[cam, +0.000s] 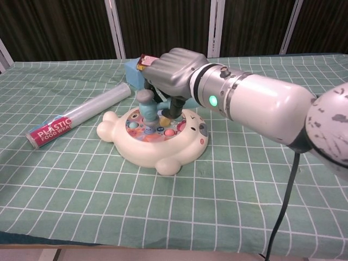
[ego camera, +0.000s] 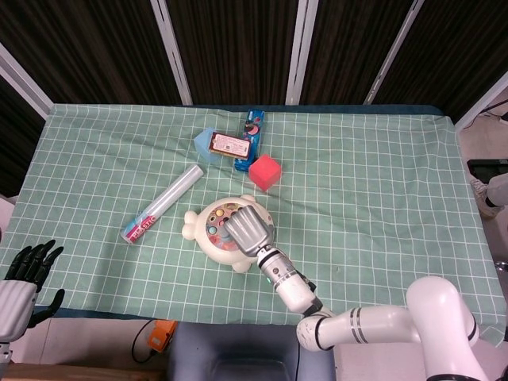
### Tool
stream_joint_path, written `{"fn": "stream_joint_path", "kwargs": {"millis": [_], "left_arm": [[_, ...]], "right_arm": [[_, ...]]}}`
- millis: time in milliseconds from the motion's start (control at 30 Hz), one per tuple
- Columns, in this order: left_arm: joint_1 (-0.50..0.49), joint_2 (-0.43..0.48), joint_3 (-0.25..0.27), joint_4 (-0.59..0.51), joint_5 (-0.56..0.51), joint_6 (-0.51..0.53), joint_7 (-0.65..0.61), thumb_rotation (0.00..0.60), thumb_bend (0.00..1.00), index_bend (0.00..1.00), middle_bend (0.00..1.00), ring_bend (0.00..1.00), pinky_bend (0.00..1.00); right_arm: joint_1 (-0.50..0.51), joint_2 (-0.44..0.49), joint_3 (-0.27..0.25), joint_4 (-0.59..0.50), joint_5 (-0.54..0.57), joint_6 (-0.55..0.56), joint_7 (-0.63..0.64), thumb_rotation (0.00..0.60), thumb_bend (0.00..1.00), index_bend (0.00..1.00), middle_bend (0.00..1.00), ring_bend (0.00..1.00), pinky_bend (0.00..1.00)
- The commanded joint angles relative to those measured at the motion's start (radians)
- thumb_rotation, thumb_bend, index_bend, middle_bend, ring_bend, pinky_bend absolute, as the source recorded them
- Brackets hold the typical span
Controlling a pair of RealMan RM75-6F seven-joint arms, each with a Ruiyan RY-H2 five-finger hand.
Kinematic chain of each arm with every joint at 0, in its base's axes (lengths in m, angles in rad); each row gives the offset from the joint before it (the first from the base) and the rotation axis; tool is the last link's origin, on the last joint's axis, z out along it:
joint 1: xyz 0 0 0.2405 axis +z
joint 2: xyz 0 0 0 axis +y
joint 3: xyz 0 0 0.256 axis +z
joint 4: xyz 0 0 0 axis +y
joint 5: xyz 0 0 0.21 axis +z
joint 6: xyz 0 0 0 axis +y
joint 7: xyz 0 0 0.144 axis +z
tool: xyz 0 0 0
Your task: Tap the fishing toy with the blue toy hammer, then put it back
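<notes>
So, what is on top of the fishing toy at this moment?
The blue toy hammer, held by the right hand, has its head down on the fishing toy, among the coloured fish. The hand covers part of the toy's disc, so the fish there stay hidden.

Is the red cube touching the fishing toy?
No, the red cube sits apart from the fishing toy, with green cloth between them.

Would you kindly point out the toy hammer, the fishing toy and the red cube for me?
toy hammer [cam: 147, 107]: chest view, on its blue head.
fishing toy [cam: 173, 154]: chest view, on its white front rim.
red cube [ego camera: 264, 172]: head view, on its top face.
</notes>
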Motion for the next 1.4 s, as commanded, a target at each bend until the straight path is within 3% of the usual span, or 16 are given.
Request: {"fn": "stream_joint_path", "kwargs": {"millis": [33,567,967,1400], "left_arm": [[-0.001,0.0,0.0,0.0,0.0,-0.002,0.0,0.6,0.41,0.0,0.0,0.0,0.07],[-0.002,0.001,0.001,0.002,0.0,-0.004,-0.006,0.6,0.41,0.0,0.0,0.0,0.07],[-0.002,0.002,0.001,0.002,0.0,-0.001,-0.005,0.6,0.41,0.0,0.0,0.0,0.07],[-0.002,0.002,-0.002,0.001,-0.006,-0.002,-0.01,0.6,0.41,0.0,0.0,0.0,0.07]], "right_arm": [[0.007,-0.006,-0.004,0.011,0.004,0.003,0.008,0.6,0.54,1.0,0.73,0.8,0.83],[0.035,-0.045,-0.034,0.08,0.054,0.002,0.019,0.6,0.54,1.0,0.73,0.8,0.83],[0.027,-0.004,-0.017,0.062,0.051,0.042,0.053,0.6,0.54,1.0,0.73,0.8,0.83],[0.034,-0.041,-0.043,0.15,0.062,-0.002,0.079,0.6,0.54,1.0,0.73,0.8,0.83]]}}
